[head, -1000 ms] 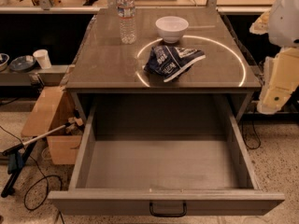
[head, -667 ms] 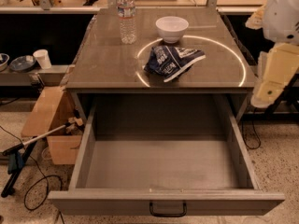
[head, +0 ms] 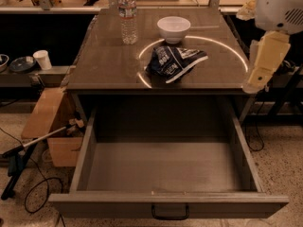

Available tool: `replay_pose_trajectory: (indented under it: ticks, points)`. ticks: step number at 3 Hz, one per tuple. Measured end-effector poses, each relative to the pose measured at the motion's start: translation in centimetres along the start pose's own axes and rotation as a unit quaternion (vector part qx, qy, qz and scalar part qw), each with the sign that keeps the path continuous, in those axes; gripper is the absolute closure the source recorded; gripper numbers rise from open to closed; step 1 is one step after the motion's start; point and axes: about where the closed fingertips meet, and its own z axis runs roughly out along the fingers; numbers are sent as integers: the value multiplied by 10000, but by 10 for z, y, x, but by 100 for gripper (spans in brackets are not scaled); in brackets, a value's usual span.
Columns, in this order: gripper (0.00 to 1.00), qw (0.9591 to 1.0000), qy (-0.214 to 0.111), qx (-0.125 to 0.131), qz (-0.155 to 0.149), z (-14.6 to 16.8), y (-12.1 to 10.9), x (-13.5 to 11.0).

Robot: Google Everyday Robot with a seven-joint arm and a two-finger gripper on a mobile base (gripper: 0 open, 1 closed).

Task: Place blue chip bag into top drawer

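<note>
The blue chip bag (head: pixel 174 61) lies crumpled on the cabinet top, just in front of the white bowl (head: pixel 173 28). The top drawer (head: pixel 165 167) is pulled fully out below, its grey floor bare and its front panel with the black handle (head: pixel 170 213) nearest the camera. My gripper (head: pixel 255 82) hangs at the right edge of the cabinet, to the right of the bag and apart from it, below the white arm joint (head: pixel 280 6). It holds nothing that I can see.
A clear water bottle (head: pixel 127 16) stands at the back left of the cabinet top (head: pixel 109 65). A cardboard box (head: pixel 49 126), cables and a long-handled tool (head: pixel 33 144) lie on the floor at the left. A cup (head: pixel 42 59) sits on a low shelf at the far left.
The arm has swung in from the right edge toward the cabinet, and the gripper now hangs closer to the cabinet's right side. The bag, bowl, bottle and drawer have not moved.
</note>
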Motion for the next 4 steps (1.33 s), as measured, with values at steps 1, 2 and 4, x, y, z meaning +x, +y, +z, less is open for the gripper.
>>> replay_pose_trajectory:
  ticks: [1,2,4]
  points:
    - [0,9981,-559,-257,-102,10,-13,-5]
    - [0,9881,-1411,-606,-98,19,-26,-2]
    - [0,9728,-2225,-643,-86,23,-47,-18]
